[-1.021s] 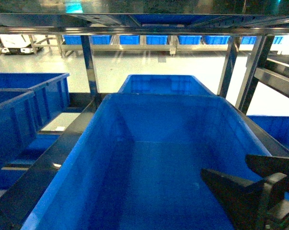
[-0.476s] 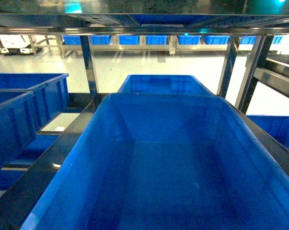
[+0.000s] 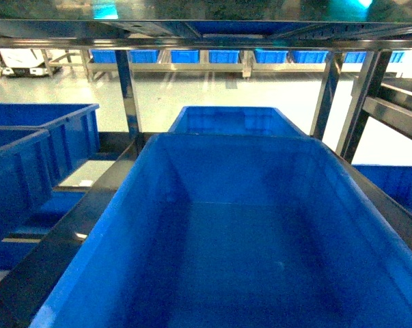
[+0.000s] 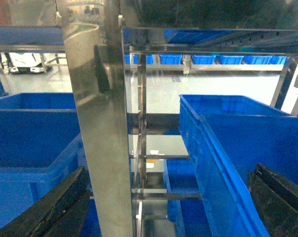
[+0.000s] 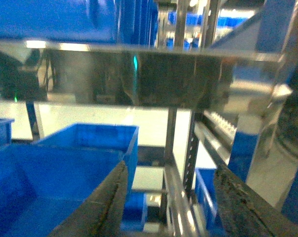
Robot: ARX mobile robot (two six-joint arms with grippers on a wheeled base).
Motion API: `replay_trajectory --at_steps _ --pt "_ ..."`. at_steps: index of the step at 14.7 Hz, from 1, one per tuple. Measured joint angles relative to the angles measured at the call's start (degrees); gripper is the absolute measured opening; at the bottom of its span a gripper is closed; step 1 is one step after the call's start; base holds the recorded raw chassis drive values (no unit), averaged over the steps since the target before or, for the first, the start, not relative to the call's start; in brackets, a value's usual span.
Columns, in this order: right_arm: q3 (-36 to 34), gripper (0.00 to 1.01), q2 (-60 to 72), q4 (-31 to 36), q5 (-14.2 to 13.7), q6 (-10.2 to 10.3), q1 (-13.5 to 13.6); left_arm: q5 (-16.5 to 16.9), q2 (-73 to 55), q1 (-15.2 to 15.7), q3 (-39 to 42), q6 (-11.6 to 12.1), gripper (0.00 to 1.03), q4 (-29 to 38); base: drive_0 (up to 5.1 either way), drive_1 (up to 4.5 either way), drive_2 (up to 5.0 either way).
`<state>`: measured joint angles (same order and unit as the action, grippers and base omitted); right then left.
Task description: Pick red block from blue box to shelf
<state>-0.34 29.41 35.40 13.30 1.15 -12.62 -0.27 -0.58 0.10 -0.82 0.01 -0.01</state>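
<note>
The red block is out of view in all three views. The shelf [image 3: 127,89] of shiny steel posts and tiers fills the head view, and neither gripper shows there. In the left wrist view my left gripper [image 4: 169,170] is open and empty, with a broad shelf post [image 4: 99,123] close in front of it. My right gripper [image 5: 171,168] is also open with nothing between its dark fingers [image 5: 106,202]. It points at a thin upright and an upper tier of the shelf [image 5: 163,79].
A big dark blue crate [image 3: 246,225] sits empty right below the head camera, with another [image 3: 233,119] behind it. More dark blue crates stand at the left [image 3: 35,157] and lower right [image 3: 397,181]. A crate's wall [image 4: 213,158] stands near the left gripper's right finger.
One second ago my right gripper stood in the lower right of the head view, over the crate's corner. It has left that view. The crates have not moved.
</note>
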Motion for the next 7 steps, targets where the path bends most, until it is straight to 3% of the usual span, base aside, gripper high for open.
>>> replay_trajectory --at_steps 2,4,5,6,7 --pt "0.0 0.27 -13.3 -15.4 -3.8 -0.6 3.4 0.3 0.0 -0.2 0.0 0.0 0.98 -0.2 0.0 0.0 0.0" --pt "0.0 0.07 -19.8 -20.4 -6.8 -0.8 6.1 0.2 0.0 -0.1 0.0 0.0 0.98 -0.2 0.0 0.0 0.0" --pt "0.2 0.02 -24.4 -28.2 -11.8 -0.7 10.6 0.1 0.0 -0.1 0.0 0.0 0.98 -0.2 0.0 0.0 0.0" --pt "0.2 0.02 -30.0 -34.8 -12.2 -0.9 13.1 0.2 0.0 -0.1 0.0 0.0 0.98 -0.2 0.0 0.0 0.0" --pt "0.2 0.02 -29.9 -35.4 -13.1 -1.0 12.8 0.4 0.0 -0.1 0.0 0.0 0.98 -0.2 0.0 0.0 0.0"
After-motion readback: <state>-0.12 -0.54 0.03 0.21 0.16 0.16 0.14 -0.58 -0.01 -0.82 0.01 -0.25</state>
